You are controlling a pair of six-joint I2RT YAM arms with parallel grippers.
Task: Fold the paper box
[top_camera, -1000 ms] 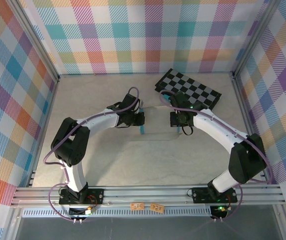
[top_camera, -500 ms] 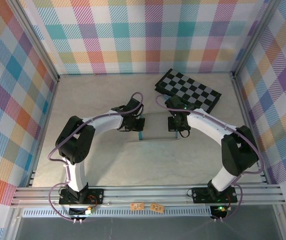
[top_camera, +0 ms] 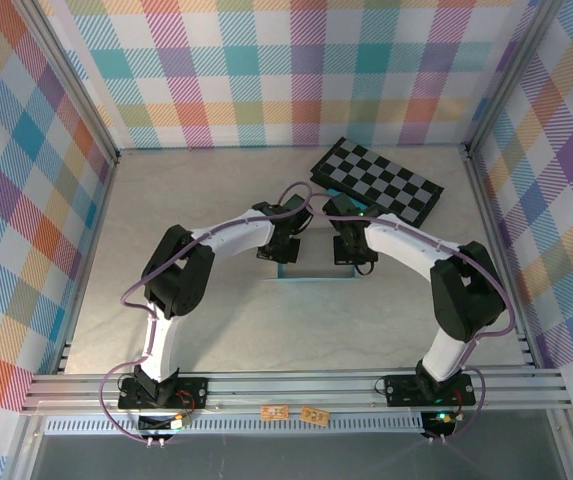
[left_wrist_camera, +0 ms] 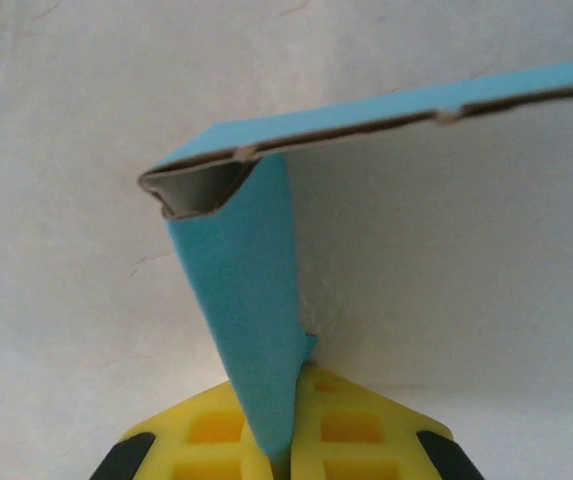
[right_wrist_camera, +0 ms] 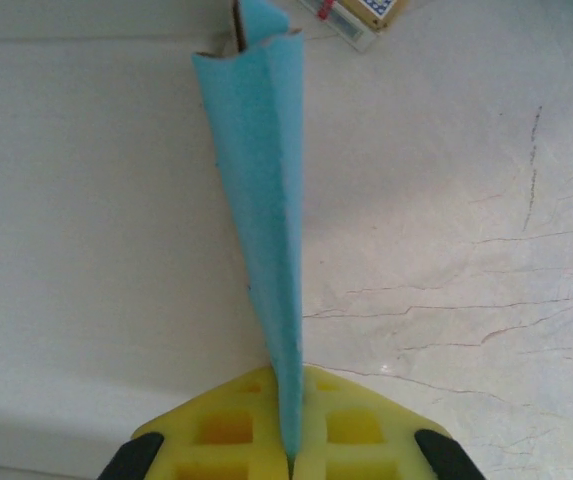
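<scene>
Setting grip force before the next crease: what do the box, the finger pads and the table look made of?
Box: thin cardboard, matte teal outside, grey-white inside; the cut edge shows a brownish core.
Pads: yellow, moulded with square pockets, probably soft plastic or rubber; which is unclear.
Table: pale, smooth, fine dark veins, perhaps marble-look laminate or stone.
</scene>
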